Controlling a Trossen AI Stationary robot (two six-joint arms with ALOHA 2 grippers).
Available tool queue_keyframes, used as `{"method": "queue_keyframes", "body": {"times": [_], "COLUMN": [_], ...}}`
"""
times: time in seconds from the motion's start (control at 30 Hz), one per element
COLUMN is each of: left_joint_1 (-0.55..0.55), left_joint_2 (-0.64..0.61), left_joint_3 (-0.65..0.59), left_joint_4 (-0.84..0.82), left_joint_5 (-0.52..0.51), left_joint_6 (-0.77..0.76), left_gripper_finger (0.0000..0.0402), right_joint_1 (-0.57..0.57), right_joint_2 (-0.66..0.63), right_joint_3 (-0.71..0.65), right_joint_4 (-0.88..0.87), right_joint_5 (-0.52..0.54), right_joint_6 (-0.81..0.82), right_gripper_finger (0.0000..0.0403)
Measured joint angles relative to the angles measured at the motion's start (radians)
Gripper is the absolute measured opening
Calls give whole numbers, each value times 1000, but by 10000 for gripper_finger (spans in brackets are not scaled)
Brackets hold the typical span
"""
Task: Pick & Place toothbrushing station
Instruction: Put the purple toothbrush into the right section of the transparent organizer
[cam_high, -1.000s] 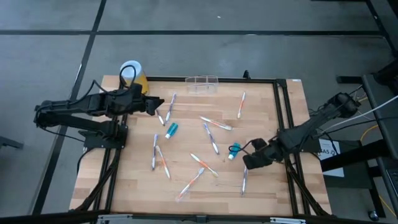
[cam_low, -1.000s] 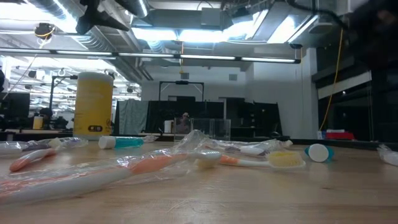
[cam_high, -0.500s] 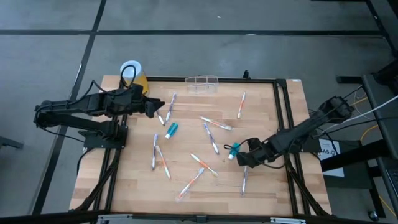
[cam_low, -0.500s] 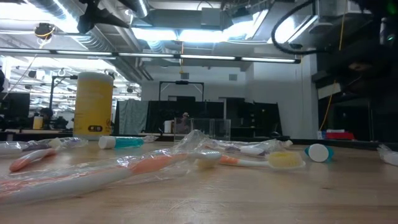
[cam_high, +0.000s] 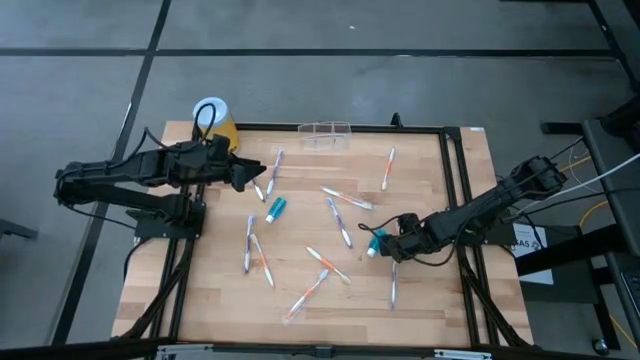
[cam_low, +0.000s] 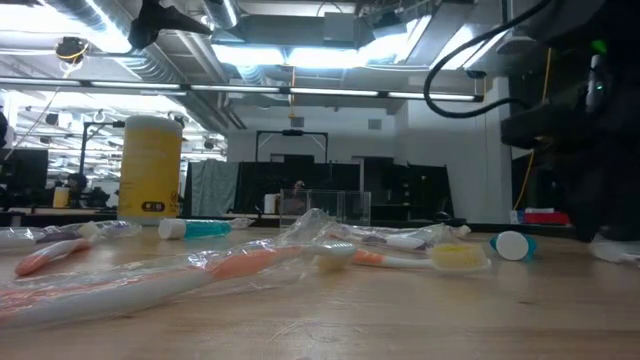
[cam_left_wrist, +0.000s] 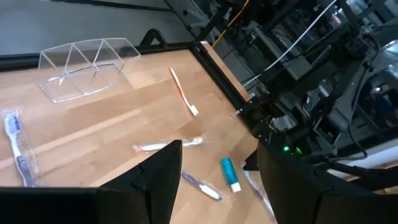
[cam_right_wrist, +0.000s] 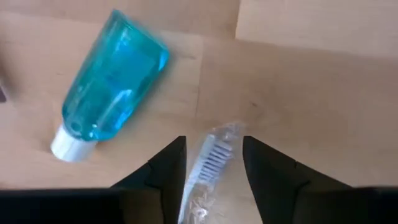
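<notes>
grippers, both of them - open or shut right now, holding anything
Left gripper: open, empty, raised over the table's far left.
Right gripper: open, empty, low, fingers either side of a wrapped toothbrush.

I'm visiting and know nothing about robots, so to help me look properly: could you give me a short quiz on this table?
1. True or false: the clear holder stands at the table's far edge, with nothing in it.
2. What lies between the right gripper's open fingers?
A. a wrapped toothbrush
B. the blue tube
C. the yellow canister
3. Fill in: the left gripper is held above the table near the ____ canister.

Key: 1 true; 2 A; 3 yellow.
</notes>
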Motion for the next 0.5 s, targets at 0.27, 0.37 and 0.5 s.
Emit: {"method": "queue_keyframes", "body": {"times": [0.27, 0.37, 0.5], "left_joint_1": [0, 0, 0], "left_joint_2": [-16, -24, -35], "left_joint_3": [0, 0, 0], "left_joint_4": [-2, -2, -2], "left_joint_5": [0, 0, 0], "left_joint_6": [7, 7, 6], "left_gripper_finger": [205, 205, 205], "right_joint_1": [-23, -27, -42], "right_joint_2": [48, 59, 58], "right_joint_3": [0, 3, 23], "right_joint_4": [62, 113, 146], "right_joint_5": [2, 24, 108], "right_joint_6": [-46, -65, -95], "right_gripper_finger": [30, 10, 4]}}
